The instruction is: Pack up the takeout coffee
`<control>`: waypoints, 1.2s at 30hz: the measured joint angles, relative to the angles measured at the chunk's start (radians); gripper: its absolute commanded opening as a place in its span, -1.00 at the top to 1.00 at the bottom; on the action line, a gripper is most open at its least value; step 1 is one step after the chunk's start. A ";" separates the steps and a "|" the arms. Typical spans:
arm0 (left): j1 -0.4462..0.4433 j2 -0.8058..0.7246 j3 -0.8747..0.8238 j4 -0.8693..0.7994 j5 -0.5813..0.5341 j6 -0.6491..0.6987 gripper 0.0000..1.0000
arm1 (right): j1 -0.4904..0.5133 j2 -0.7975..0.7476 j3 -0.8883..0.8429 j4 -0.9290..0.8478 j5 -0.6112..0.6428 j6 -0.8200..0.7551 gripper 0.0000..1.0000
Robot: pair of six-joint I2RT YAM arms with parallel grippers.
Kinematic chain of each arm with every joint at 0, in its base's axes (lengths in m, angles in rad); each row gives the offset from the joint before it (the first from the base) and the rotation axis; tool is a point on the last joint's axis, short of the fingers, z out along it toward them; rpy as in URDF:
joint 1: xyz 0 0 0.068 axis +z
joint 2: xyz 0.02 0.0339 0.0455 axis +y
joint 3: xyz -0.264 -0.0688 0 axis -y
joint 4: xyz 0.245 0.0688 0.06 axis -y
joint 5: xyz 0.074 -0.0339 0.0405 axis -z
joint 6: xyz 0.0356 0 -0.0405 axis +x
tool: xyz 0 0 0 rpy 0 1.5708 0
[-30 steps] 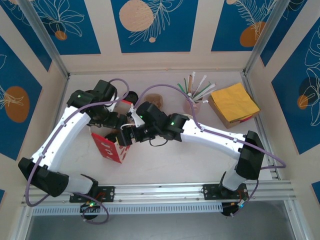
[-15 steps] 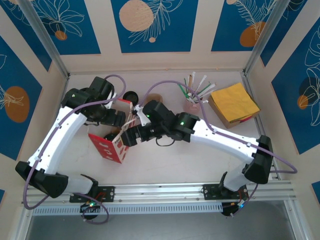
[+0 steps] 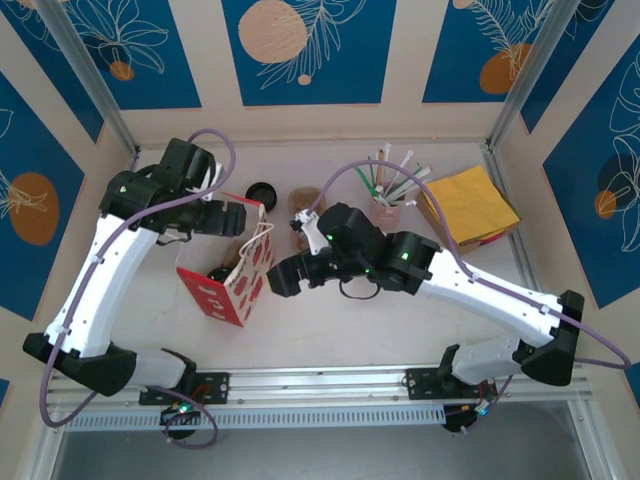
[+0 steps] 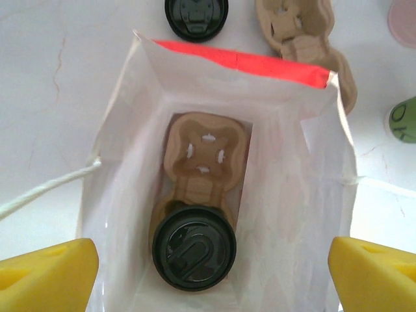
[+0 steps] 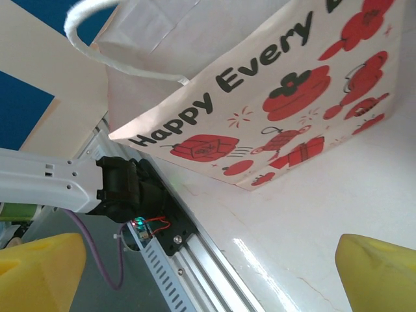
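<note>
The takeout coffee (image 4: 194,247) shows as a round black lid deep inside the white paper bag (image 4: 130,162). It sits in the near slot of a brown cardboard carrier (image 4: 207,146) on the bag's floor. My left gripper (image 4: 209,276) hovers open above the bag's mouth, its yellow fingertips (image 4: 49,276) well clear of the cup. From above, the left gripper (image 3: 238,215) is over the far end of the bag (image 3: 225,285). My right gripper (image 3: 280,280) stands open beside the bag's printed side (image 5: 273,97), holding nothing.
A loose black lid (image 3: 262,190) and a second cardboard carrier (image 3: 300,205) lie behind the bag. A green cup (image 4: 406,120) sits right of the bag. A cup of straws (image 3: 385,205) and yellow napkins (image 3: 468,208) are at the back right.
Both grippers have drawn away from the bag's mouth: the left rose and pulled back toward the far left, the right slid out to the bag's right side. The bag now stands open.
</note>
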 measured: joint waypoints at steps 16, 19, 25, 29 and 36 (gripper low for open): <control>0.000 -0.037 0.144 0.016 -0.010 -0.053 -1.00 | -0.096 -0.126 -0.089 -0.077 0.064 0.008 -0.98; 0.000 -0.039 0.172 0.026 0.003 -0.070 -1.00 | -0.124 -0.150 -0.097 -0.097 0.076 0.016 -0.98; -0.026 -0.018 0.234 0.059 0.017 -0.103 -1.00 | -0.198 -0.212 -0.127 -0.138 0.108 0.039 -0.98; -0.091 0.024 0.266 0.085 0.008 -0.119 -1.00 | -0.258 -0.254 -0.143 -0.175 0.119 0.053 -0.98; -0.283 0.181 0.382 0.117 -0.087 -0.143 -1.00 | -0.349 -0.312 -0.163 -0.254 0.148 0.070 -0.98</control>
